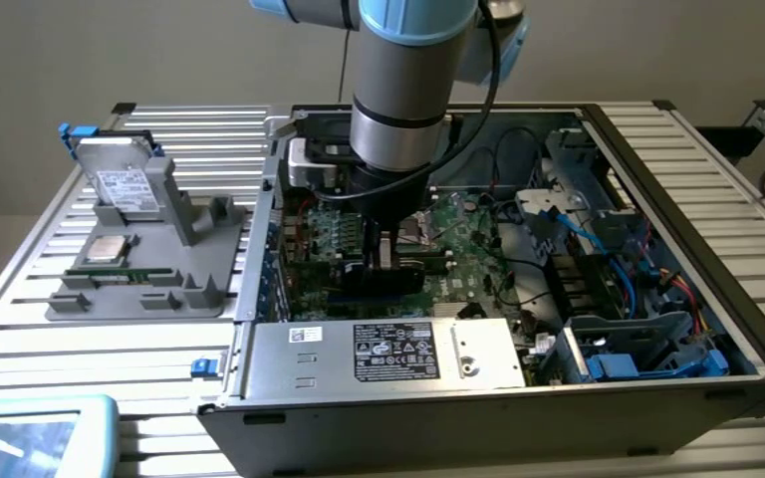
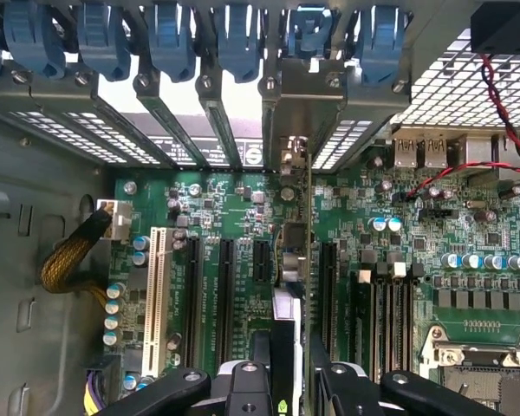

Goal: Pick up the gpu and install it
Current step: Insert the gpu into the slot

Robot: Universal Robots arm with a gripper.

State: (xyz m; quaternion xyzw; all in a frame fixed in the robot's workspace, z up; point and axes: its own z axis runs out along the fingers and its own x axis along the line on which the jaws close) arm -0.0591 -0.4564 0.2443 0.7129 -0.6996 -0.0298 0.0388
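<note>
One card in play: gpu [image 2: 293, 286] stands on edge inside open computer case [image 1: 701, 199], clamped between end effector [image 2: 290, 381] fingers [image 2: 342, 386], partly closed on its upper edge. Going left to right across exterior view: grey parts tray [image 1: 210, 269] on counter [image 1: 37, 349], then arm over motherboard [image 2: 225, 208]. Gpu directly below end effector, long axis along expansion slots [image 2: 224, 299], bracket end toward rear slot covers [image 2: 221, 117]; seated or not, cannot tell

open black computer case [image 1: 701, 299] on slatted metal table [image 1: 37, 329] | grey parts tray [image 1: 156, 289] beside it, toward the exterior view's left | silver hard drive [image 1: 127, 189] upright in tray | green-boarded gpu [image 2: 295, 251] edge-on over green motherboard [image 2: 234, 217]
</note>
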